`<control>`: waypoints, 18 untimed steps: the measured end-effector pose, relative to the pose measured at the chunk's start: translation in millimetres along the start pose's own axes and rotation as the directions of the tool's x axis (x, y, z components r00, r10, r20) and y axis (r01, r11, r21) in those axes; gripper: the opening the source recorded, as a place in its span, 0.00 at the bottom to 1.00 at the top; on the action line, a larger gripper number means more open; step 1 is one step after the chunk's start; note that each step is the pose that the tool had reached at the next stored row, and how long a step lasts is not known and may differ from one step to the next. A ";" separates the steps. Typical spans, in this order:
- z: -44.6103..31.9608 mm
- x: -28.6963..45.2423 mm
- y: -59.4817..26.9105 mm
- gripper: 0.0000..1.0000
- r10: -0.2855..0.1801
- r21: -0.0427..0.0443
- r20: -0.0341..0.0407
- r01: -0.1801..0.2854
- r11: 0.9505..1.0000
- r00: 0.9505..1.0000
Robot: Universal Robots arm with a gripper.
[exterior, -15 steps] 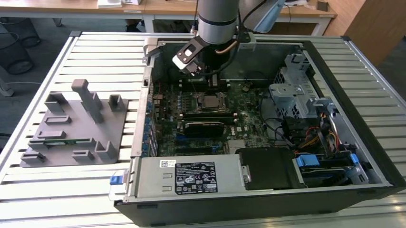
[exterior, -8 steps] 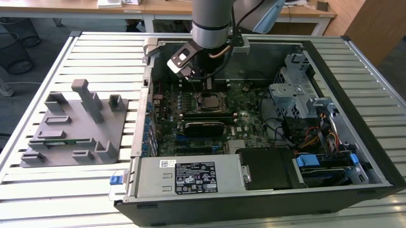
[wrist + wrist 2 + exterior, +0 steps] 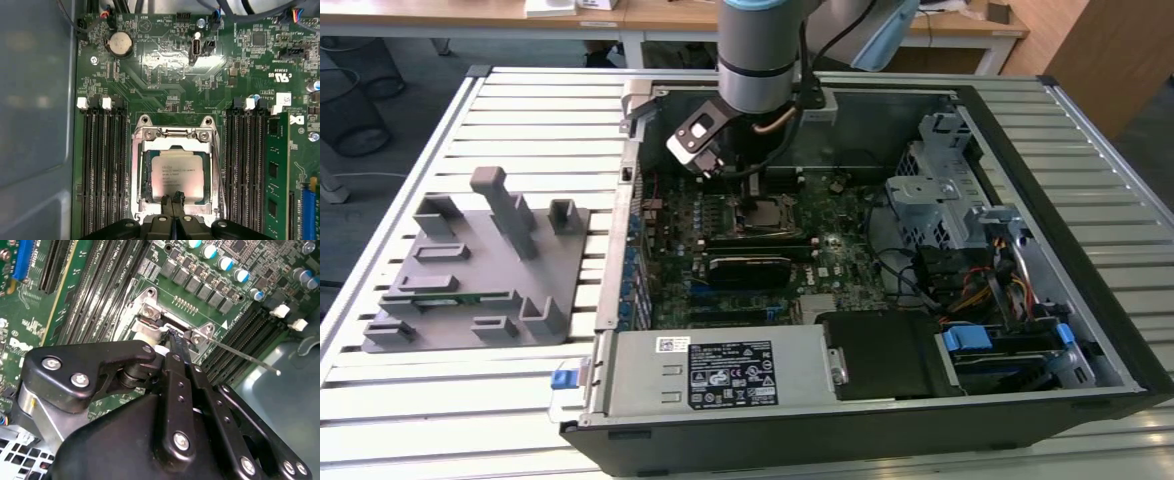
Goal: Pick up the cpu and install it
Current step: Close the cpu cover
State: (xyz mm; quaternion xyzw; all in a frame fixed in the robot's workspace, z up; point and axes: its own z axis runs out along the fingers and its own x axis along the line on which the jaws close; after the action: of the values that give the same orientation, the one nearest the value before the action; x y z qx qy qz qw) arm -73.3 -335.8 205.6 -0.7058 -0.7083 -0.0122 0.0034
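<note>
The cpu (image 3: 175,172), a flat square chip with a silver-grey top, lies inside the open metal socket frame (image 3: 145,137) on the green motherboard. In the first wrist view my gripper (image 3: 173,199) is shut, its two black fingertips pressed together over the chip's nearer edge, with nothing visible between them. The second wrist view shows the same closed fingertips (image 3: 176,342) reaching down by the socket's hinge bracket (image 3: 150,312). In the exterior view the arm hangs inside the open computer case, with the gripper (image 3: 754,188) just above the socket (image 3: 767,213).
Black memory slots (image 3: 102,170) flank the socket, and a green memory stick (image 3: 277,175) stands in one. The thin socket lever (image 3: 245,357) sticks out sideways. Case walls, a drive cage (image 3: 934,190) and a power supply (image 3: 720,370) hem the board in. A grey parts fixture (image 3: 467,270) sits outside.
</note>
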 end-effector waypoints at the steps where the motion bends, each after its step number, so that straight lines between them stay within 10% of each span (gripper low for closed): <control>1: 1.4 0.0 -0.1 0.11 0.000 0.000 0.000 0.000 1.000 1.000; 11: 9.5 -0.6 -0.8 0.11 0.000 0.001 0.000 0.000 1.000 1.000; 18: 0.1 0.0 -0.4 0.11 0.000 0.000 -0.004 0.000 1.000 1.000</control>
State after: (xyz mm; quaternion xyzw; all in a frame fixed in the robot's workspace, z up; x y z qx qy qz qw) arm -73.7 -335.8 205.5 -0.7058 -0.7083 -0.0136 0.0046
